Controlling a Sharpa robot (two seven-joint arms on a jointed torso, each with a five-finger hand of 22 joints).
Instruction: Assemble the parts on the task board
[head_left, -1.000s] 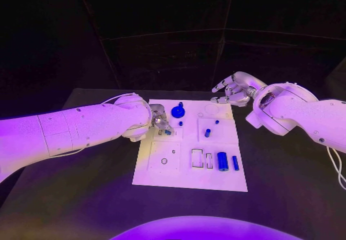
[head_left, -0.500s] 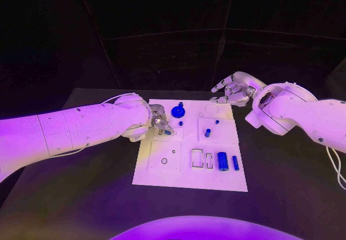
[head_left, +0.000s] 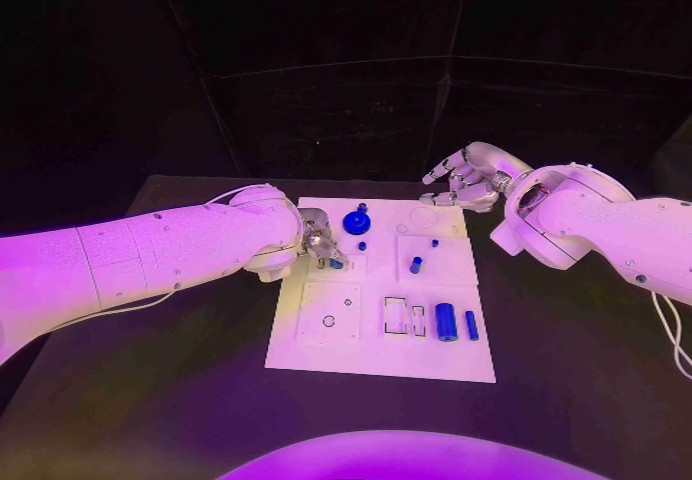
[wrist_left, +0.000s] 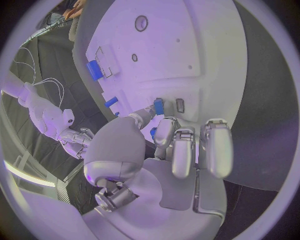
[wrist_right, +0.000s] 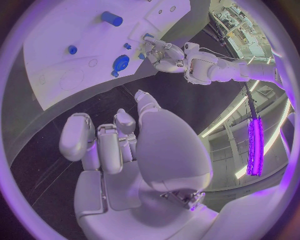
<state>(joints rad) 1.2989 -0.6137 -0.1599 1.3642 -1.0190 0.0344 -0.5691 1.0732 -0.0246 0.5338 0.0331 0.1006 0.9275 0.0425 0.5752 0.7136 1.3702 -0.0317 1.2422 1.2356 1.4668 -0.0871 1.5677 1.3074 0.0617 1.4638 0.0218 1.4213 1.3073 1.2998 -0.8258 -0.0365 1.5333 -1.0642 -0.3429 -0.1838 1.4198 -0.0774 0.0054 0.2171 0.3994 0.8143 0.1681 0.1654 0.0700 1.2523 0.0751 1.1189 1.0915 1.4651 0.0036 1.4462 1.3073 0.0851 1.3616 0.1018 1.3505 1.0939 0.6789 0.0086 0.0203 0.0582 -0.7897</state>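
The white task board (head_left: 335, 352) lies in the middle of the black table. My left hand (head_left: 316, 247) hovers over the board's left side and pinches a small blue part (head_left: 335, 264) between thumb and a finger. In the left wrist view that part (wrist_left: 159, 106) sits right beside a small rectangular slot (wrist_left: 179, 105). My right hand (head_left: 464, 182) hangs open above the board's far right corner, holding nothing. A round blue part (head_left: 356, 224), a short blue peg (head_left: 415, 265) and a blue cylinder (head_left: 446, 322) are on the board.
A thin blue bar (head_left: 470, 325) lies right of the cylinder, next to two rectangular recesses (head_left: 395, 316). The right wrist view shows the board (wrist_right: 56, 45), the round blue part (wrist_right: 120, 63) and my left hand (wrist_right: 159, 52) beyond it. Black table surrounds the board.
The left hand's fingers have stayed over the same spot on the board, still pinching the small blue part. The right hand has not moved.
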